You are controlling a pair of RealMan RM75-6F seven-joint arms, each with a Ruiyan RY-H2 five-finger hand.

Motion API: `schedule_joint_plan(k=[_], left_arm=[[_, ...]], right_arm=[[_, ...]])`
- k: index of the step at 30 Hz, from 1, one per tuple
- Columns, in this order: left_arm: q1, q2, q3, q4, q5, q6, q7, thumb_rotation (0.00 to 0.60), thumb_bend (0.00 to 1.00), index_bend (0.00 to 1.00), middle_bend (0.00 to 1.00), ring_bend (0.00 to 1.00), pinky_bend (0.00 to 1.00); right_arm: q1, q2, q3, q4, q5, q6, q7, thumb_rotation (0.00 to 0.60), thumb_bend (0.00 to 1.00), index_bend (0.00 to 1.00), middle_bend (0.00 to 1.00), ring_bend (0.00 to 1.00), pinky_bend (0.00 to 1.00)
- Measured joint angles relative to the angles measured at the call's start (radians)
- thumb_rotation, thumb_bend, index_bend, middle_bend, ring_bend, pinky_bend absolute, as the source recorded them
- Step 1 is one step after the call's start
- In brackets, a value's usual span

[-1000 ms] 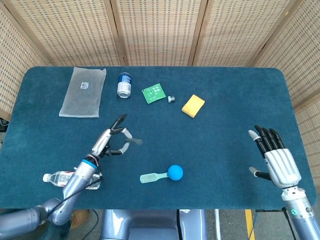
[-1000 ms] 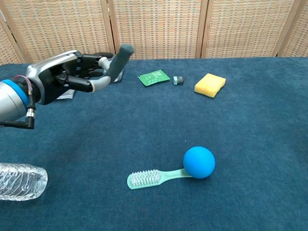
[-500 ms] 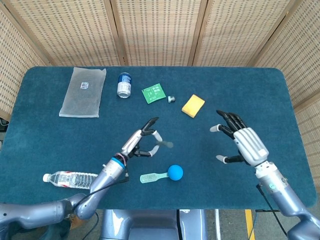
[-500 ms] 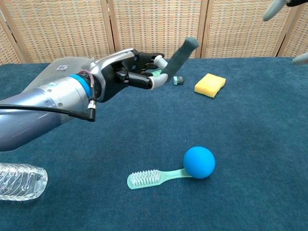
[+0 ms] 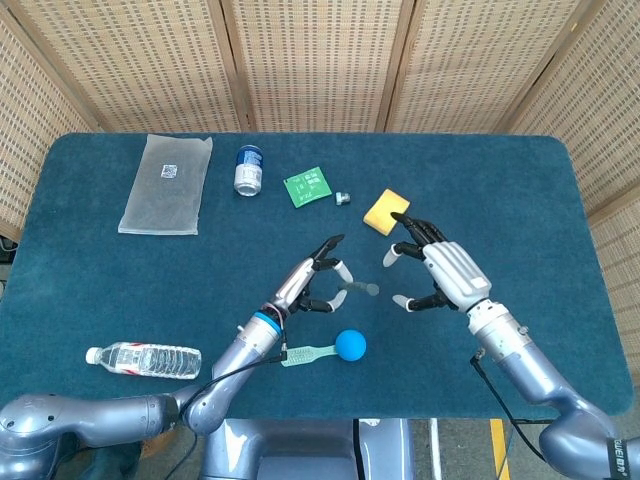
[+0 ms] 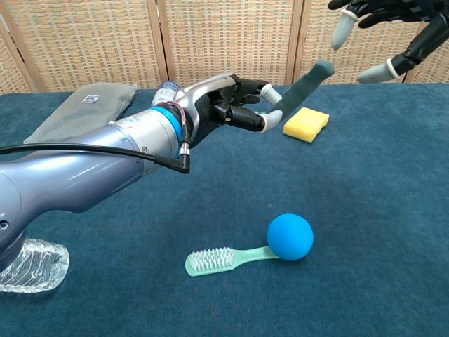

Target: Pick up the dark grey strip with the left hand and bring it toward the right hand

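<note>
Left hand [image 5: 312,280]: raised above the middle of the table [image 5: 520,200], its fingers pinching the lower end of the dark grey strip [image 5: 358,289]. In the chest view the left hand [image 6: 235,109] shows with the strip [image 6: 303,86] slanting up and to the right from its fingertips, clear of the cloth.

Right hand [image 5: 440,272]: held in the air just beside the strip's free end, fingers spread and curved, holding nothing; not touching the strip. In the chest view its fingers and part of the hand show, at the top right corner.

Blue ball [image 5: 350,344]: on the table near the front edge, below the two hands, touching the handle end of a pale green brush [image 5: 305,353].

Yellow sponge [image 5: 385,211]: on the table, behind the right hand.

Green card [image 5: 308,187]: flat on the table toward the back, a small grey object [image 5: 342,198] just beside it.

Can [image 5: 248,169]: lying on its side, left of the card.

Clear plastic bag [image 5: 167,183]: flat at the back left.

Plastic water bottle [image 5: 140,359]: lying on its side at the front left.
</note>
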Motion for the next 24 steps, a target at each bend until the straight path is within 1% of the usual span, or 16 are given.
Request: schedule_joint_plan(k=[5,8,13,24], left_arm=[[-0.011,-0.01,-0.011,-0.002,-0.022,0.004,0.014,0.6,0.46,0.75,0.0,0.0,0.0],[-0.016,-0.014,-0.013,-0.004,-0.029,0.003,0.018,0.6,0.46,0.75,0.0,0.0,0.0],[-0.02,-0.019,-0.011,-0.006,-0.032,0.004,0.024,0.6,0.46,0.75,0.0,0.0,0.0],[-0.018,-0.019,-0.009,-0.016,-0.035,0.008,0.023,0.6,0.46,0.75,0.0,0.0,0.0]], right_arm=[[0.033,-0.028,-0.004,-0.034,0.086,-0.003,-0.097,0.6,0.36,0.45,0.0,0.0,0.0],[0.048,-0.042,-0.006,-0.049,0.115,0.002,-0.128,0.6,0.36,0.46,0.0,0.0,0.0],[0.063,-0.052,-0.006,-0.059,0.144,0.011,-0.164,0.6,0.38,0.48,0.0,0.0,0.0],[0.077,-0.055,-0.018,-0.073,0.178,0.035,-0.223,0.6,0.45,0.52,0.0,0.0,0.0]])
